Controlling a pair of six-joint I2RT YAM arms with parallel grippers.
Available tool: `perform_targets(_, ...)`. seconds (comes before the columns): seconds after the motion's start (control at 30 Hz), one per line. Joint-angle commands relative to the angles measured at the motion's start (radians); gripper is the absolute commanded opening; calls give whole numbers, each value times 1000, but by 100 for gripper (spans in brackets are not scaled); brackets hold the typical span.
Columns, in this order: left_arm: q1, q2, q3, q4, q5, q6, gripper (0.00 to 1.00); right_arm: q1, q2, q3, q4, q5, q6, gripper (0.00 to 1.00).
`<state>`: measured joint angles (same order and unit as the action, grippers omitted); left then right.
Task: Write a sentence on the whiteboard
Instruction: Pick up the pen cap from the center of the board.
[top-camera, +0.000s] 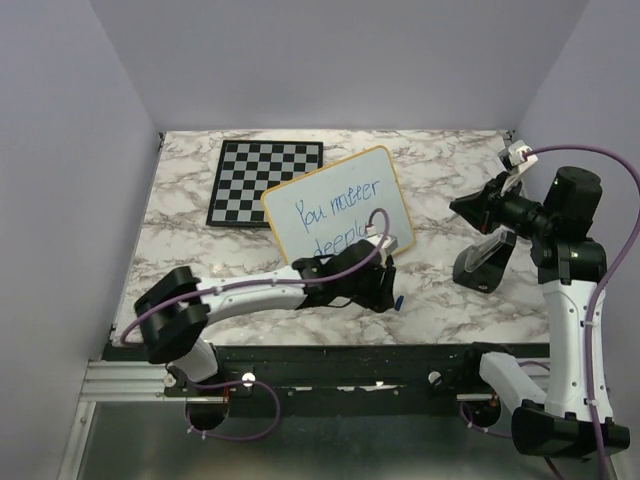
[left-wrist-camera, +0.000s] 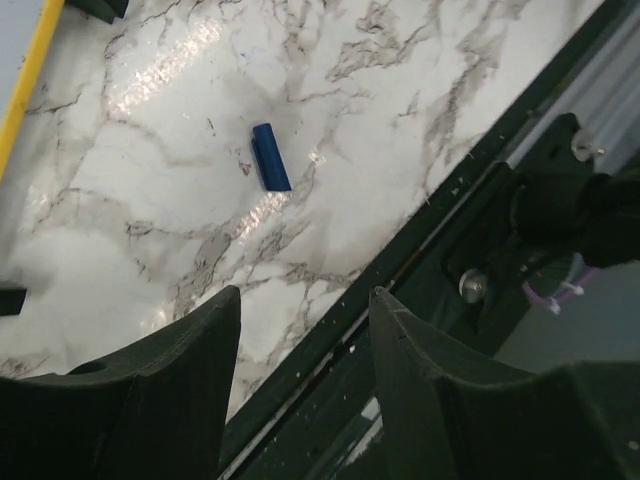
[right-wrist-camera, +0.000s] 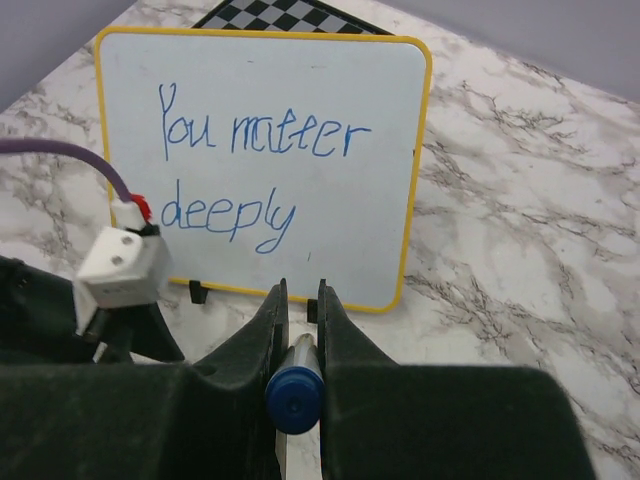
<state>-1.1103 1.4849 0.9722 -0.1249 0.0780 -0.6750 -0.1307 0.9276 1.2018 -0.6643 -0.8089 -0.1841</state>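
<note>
**Top view.** The whiteboard (top-camera: 340, 200) stands on the marble tabletop (top-camera: 450, 300) near its middle. Its yellow frame overlaps the near right corner of the chessboard (top-camera: 262, 180). The sentence (top-camera: 340, 205) is written in blue. Its lower line is partly hidden by the left arm, which reaches across from the near left. The left gripper (top-camera: 382, 285) lies just in front of the board's lower edge. A small blue cap (top-camera: 399, 300) lies beside it. The right gripper (top-camera: 458, 207) points at the board from the right and is apart from it.

**Left wrist view.** The left gripper (left-wrist-camera: 305, 300) has its fingers (left-wrist-camera: 170, 390) spread and nothing between them. The cap (left-wrist-camera: 270, 157) lies flat on the tabletop beyond them, touching neither. A strip of the whiteboard's frame (left-wrist-camera: 25, 85) shows at the upper left.

**Right wrist view.** The right gripper (right-wrist-camera: 300, 295) is clamped on a marker (right-wrist-camera: 295, 395), whose blue end faces the camera. The whiteboard (right-wrist-camera: 370, 90) faces this camera and rests on small black feet (right-wrist-camera: 198, 292). The sentence (right-wrist-camera: 262, 135) reads "You matter" above "deeply". The chessboard (right-wrist-camera: 290, 12) shows behind the top edge. The marker's tip touches nothing, though the fingers hide it here.
</note>
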Motion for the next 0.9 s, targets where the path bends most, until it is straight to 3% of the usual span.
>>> perform_targets(0.0, -46, 188, 210, -188, -173, 8, 60, -23, -7, -19, 38, 11, 29, 1)
perform_targets(0.23, -103, 441, 439, -346, -282, 51, 57, -69, 1, -21, 46, -19, 37, 1)
perform_targets(0.47, -129, 569, 557, -421, -302, 68, 55, -95, 7, -19, 51, -45, 41, 1)
perform_targets(0.87, -132, 715, 697, -521, -337, 106, 43, -112, 5, -24, 54, -75, 43, 1)
